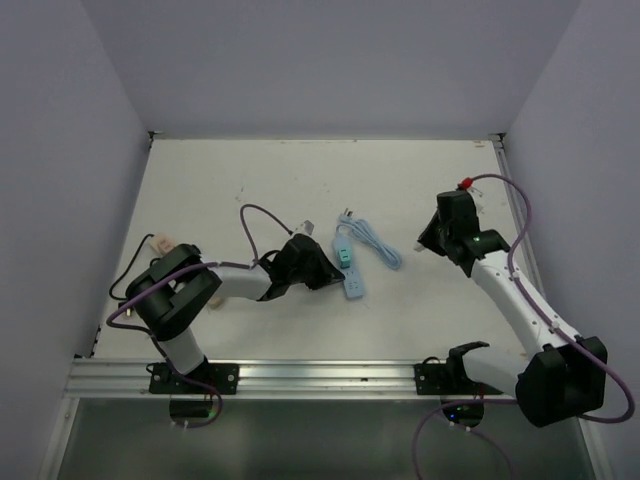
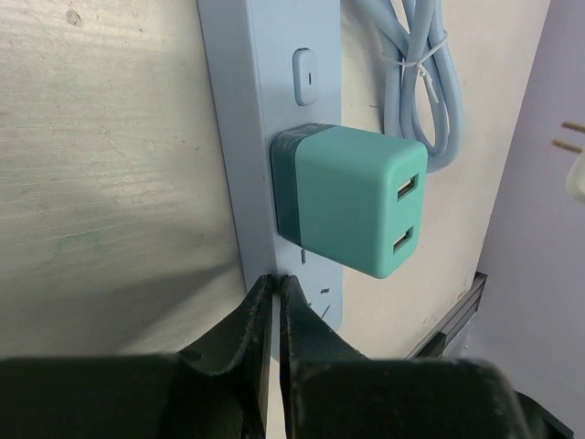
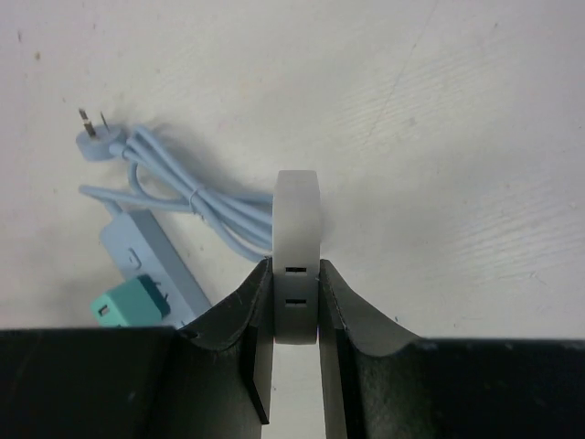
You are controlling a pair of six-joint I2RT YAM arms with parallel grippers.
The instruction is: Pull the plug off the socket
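A light-blue power strip (image 1: 352,276) lies mid-table with a teal USB plug (image 1: 342,254) seated in it. In the left wrist view the teal plug (image 2: 352,210) sits in the strip (image 2: 256,91), just beyond my left gripper (image 2: 275,279). That gripper's jaws are shut, and its tips rest on the strip below the plug. My right gripper (image 3: 295,274) is shut on a white plug (image 3: 297,229) and holds it above the table, right of the strip (image 3: 151,256). The top view shows this gripper (image 1: 425,243) apart from the strip.
The strip's coiled blue cable (image 1: 378,243) lies between the two grippers, and its pronged end (image 3: 91,137) lies loose on the table. A small tan object (image 1: 160,243) sits at the far left. Walls enclose the table on three sides.
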